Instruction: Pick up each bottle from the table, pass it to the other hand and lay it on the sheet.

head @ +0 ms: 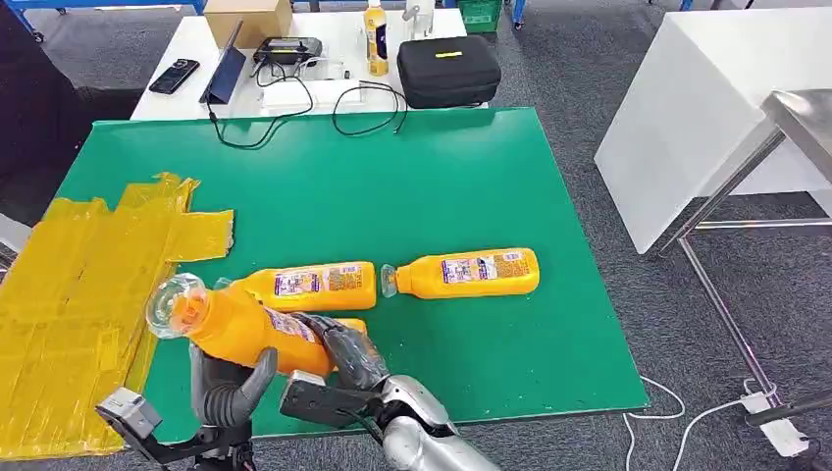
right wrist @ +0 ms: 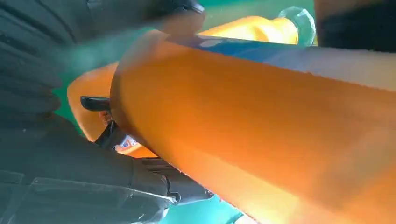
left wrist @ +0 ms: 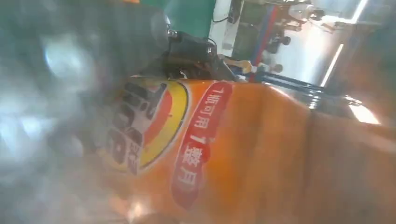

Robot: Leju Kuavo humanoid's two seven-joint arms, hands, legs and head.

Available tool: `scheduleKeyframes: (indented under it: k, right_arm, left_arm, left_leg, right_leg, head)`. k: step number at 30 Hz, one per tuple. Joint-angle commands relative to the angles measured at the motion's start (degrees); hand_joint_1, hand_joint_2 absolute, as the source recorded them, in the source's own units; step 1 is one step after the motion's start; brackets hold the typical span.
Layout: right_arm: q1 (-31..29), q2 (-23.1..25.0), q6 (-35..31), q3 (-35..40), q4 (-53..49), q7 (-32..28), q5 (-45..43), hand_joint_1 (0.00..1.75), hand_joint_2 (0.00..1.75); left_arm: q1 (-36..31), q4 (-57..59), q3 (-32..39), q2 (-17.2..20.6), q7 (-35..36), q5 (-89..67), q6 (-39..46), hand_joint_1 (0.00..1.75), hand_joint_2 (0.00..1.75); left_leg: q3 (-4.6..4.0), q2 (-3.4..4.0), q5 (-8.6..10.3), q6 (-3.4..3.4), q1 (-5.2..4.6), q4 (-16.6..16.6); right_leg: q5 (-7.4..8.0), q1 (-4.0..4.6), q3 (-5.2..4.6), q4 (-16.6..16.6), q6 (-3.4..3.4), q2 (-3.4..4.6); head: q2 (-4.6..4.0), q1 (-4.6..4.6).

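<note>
**Bottle between both hands, mid-handover**

Nearest me, my left robot hand (head: 231, 385) and my right robot hand (head: 343, 355) both close on one orange bottle (head: 235, 324), held tilted above the desk's (head: 412, 186) near edge, cap toward the yellow sheet (head: 78, 294). The right grips the base end, the left wraps the body from below; I judge this is the pass itself, with both holding so the bottle cannot drop before one lets go. The wrist views show the label and orange wall pressed close against the fingers.

Just beyond, three more bottles lie on their sides on the green top: one (head: 314, 285) near the held one, another (head: 471, 272) just to its right, a third partly hidden under the held one, caps pointing left. That makes four, none on the sheet yet. Farther off stands a white desk with a black case (head: 447, 71).
</note>
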Motion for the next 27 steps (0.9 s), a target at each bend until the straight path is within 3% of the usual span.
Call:
scheduleKeyframes:
  k: [1,2,3,12,20,27]
  right_arm:
    - [2.7,0.4,-0.3,0.6,1.2,-0.6,1.3,1.75,1.75]
    - [3.5,0.2,-2.0,-0.1,-0.4,-1.1,2.0,0.23,1.75]
    - [4.2,0.0,-2.2,-0.7,-2.0,-1.0,3.1,0.0,0.0]
    - [13.1,-2.1,-1.6,-7.7,-20.4,-0.1,7.1,0.0,0.0]
    - [13.2,-2.6,-0.3,-9.3,-21.7,-0.4,7.4,0.0,0.0]
    - [13.0,-2.5,-0.3,-9.5,-21.4,-0.5,7.3,0.0,0.0]
  left_arm:
    - [-2.7,0.5,-0.8,0.3,0.4,0.1,0.0,1.75,1.75]
    - [-2.4,-0.2,-0.5,0.3,0.4,0.3,0.2,1.75,1.75]
    - [-2.1,-1.2,-0.3,0.3,0.4,0.4,0.4,1.75,1.75]
    - [0.8,-14.3,7.0,0.3,0.4,0.0,-1.5,1.75,1.75]
    - [1.3,-21.9,11.8,1.6,0.4,-1.4,-1.5,1.75,1.75]
    - [1.4,-23.3,11.6,2.4,0.4,-2.7,0.2,1.75,1.75]
  left_leg:
    - [0.21,-0.12,0.0,-0.13,0.08,-0.2]
    - [0.12,-0.12,-0.01,-0.1,0.08,-0.1]
    - [0.2,-0.13,-0.02,-0.14,0.12,-0.1]
    - [0.01,-0.08,-0.05,-0.08,0.08,0.0]
    - [0.07,0.02,-0.04,-0.12,0.09,-0.1]
    - [0.08,0.0,-0.03,-0.08,0.05,-0.1]
  right_leg:
    - [-0.06,0.08,0.27,-0.2,-0.09,-0.2]
    - [-0.05,0.08,0.18,-0.1,-0.07,-0.18]
    - [-0.06,0.12,0.27,-0.2,-0.1,-0.22]
    - [-0.07,0.07,0.07,0.0,-0.06,-0.12]
    - [-0.04,0.09,0.09,-0.1,-0.09,-0.04]
    - [-0.04,0.05,0.1,-0.1,-0.06,-0.05]
  head:
    - [0.0,-0.02]
    - [0.0,0.0]
    - [0.0,0.0]
    - [0.0,0.02]
    - [0.0,0.0]
    - [0.0,0.02]
